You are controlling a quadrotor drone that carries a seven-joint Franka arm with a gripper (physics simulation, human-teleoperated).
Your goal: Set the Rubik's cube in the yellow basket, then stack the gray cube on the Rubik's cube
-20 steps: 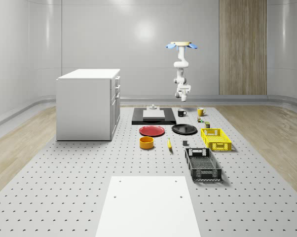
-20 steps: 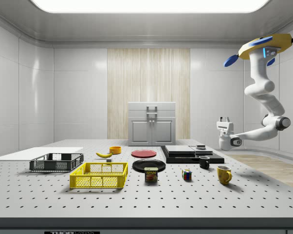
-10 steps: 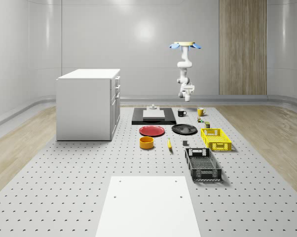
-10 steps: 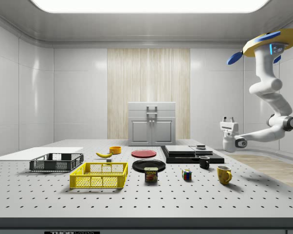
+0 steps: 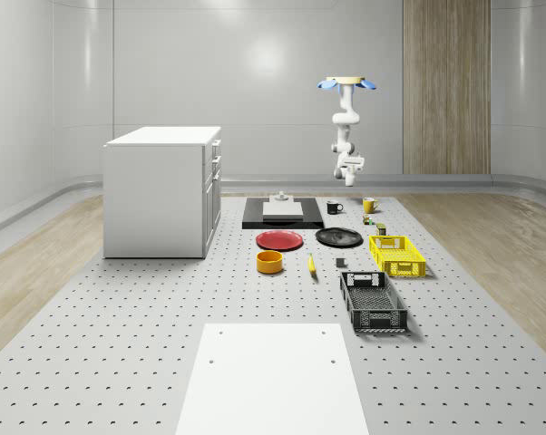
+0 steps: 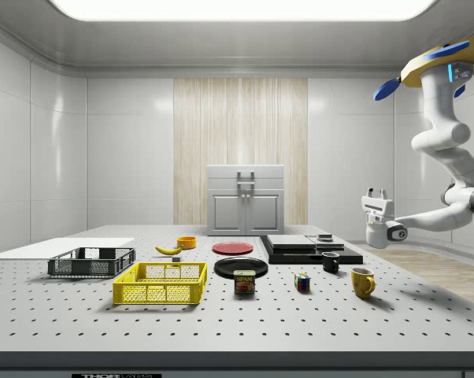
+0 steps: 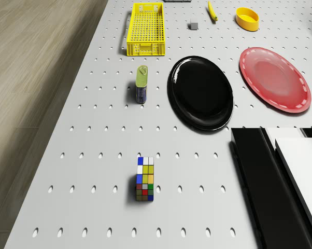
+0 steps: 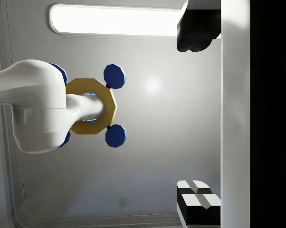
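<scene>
Gripper (image 6: 374, 194) pointing upward, fingers parted, empty; hovering high at one o'clock of Rubik's cube (image 7: 145, 179), not yet reaching.

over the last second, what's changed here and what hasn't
The drone has drifted toward the side view's right, still hovering past the table's far end, and carried the gripper with it. Nothing was gripped or released. The Rubik's cube, yellow basket and gray cube stayed where they were on the table.
</scene>
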